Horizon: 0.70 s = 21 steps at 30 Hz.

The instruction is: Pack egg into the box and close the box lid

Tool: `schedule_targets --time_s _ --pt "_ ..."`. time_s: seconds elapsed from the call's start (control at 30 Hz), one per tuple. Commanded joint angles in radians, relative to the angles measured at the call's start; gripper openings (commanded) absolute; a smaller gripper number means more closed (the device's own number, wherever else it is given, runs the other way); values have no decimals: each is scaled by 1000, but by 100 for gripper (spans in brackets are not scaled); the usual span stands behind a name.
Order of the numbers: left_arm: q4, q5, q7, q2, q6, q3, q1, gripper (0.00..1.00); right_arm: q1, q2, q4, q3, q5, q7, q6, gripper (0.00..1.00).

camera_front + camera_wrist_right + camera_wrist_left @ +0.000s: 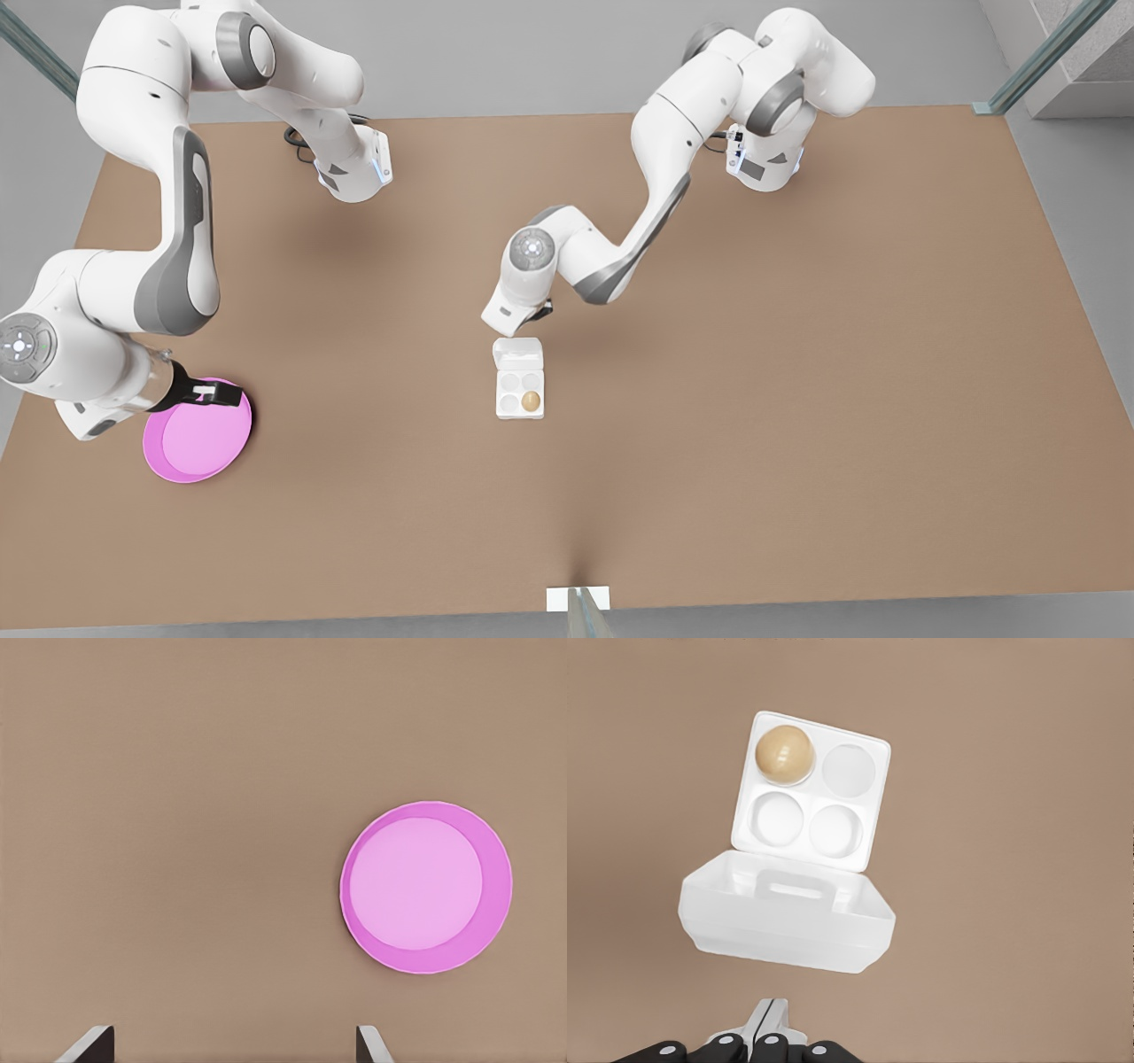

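1. At the front view's left, near the table's (797, 443) left edge, the right gripper (205, 395) is seen hanging over the pink plate's (190, 439) far rim. Its fingers (89, 1047) are spread wide with nothing between them. This arm is judged to be waiting.

2. Near the middle of the table the box (520, 392) lies open. The egg (531, 400) is seated in one of the four cups, the one on the front view's right, away from the hinge. The other three cups are bare. The packing step is therefore judged done.

3. The lid (517, 353) is folded back on the far side of the box and appears to be standing part-raised, its tab (796, 888) facing the left wrist camera. Closing it is what remains.

4. The left gripper (532, 312) is held just behind the lid's far edge, on the hinge-opposite side from the cups. In the left wrist view its fingertips (769, 1020) are pressed together and nothing is gripped. Whether the lid is touched cannot be told.

5. A push of the lid over the cups is judged to be the next need; the egg's cup lies farthest from the hinge.
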Motion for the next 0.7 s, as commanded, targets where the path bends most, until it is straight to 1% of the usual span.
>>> schedule_targets --time_s 0.0,0.1,0.3,0.37,0.53,0.67 --pt "14 5 -138 9 2 3 2 21 0 0 2 2 0 -3 1 100" --pt "24 62 -67 19 1 3 4 21 0 0 2 2 0 -3 1 100" --pt "73 90 -13 55 2 4 24 21 -2 2 2 2 -1 -3 2 100" --pt "123 93 -12 85 2 6 25 21 -2 3 4 2 -1 -3 8 100" --pt "151 120 8 105 4 6 25 21 -11 11 4 -3 -1 -3 30 100" --pt "214 122 10 147 6 9 25 21 -11 11 14 -3 -1 -3 28 100"
